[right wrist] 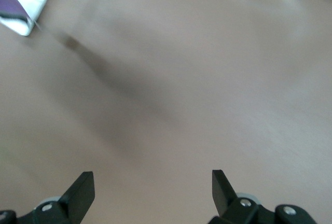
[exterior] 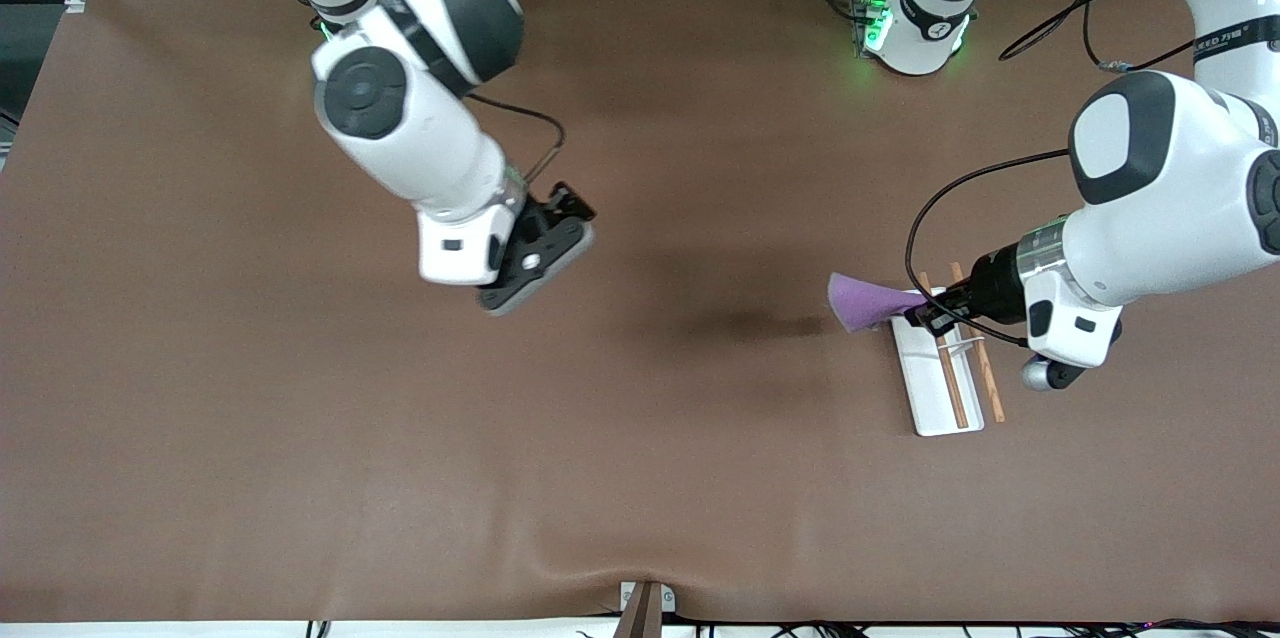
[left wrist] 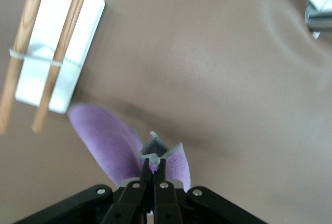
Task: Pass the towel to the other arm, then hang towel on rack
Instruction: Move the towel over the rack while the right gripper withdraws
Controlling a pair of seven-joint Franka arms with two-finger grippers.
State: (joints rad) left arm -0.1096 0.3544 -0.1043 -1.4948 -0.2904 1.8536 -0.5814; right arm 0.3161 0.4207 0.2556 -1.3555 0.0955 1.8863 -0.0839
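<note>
The purple towel (exterior: 868, 302) hangs from my left gripper (exterior: 925, 310), which is shut on its edge and holds it in the air beside the rack's end. In the left wrist view the towel (left wrist: 109, 138) droops from the closed fingers (left wrist: 153, 168). The rack (exterior: 935, 383) is a white base with two thin wooden rods (exterior: 952, 378), lying toward the left arm's end of the table; it also shows in the left wrist view (left wrist: 54, 47). My right gripper (exterior: 545, 248) is open and empty over the table's middle; its fingers (right wrist: 83, 190) stand wide apart.
The brown table cover (exterior: 640, 418) spreads wide around the rack. The left arm's base (exterior: 915, 23) stands at the table's edge farthest from the front camera. A small bracket (exterior: 645, 603) sits at the edge nearest the front camera.
</note>
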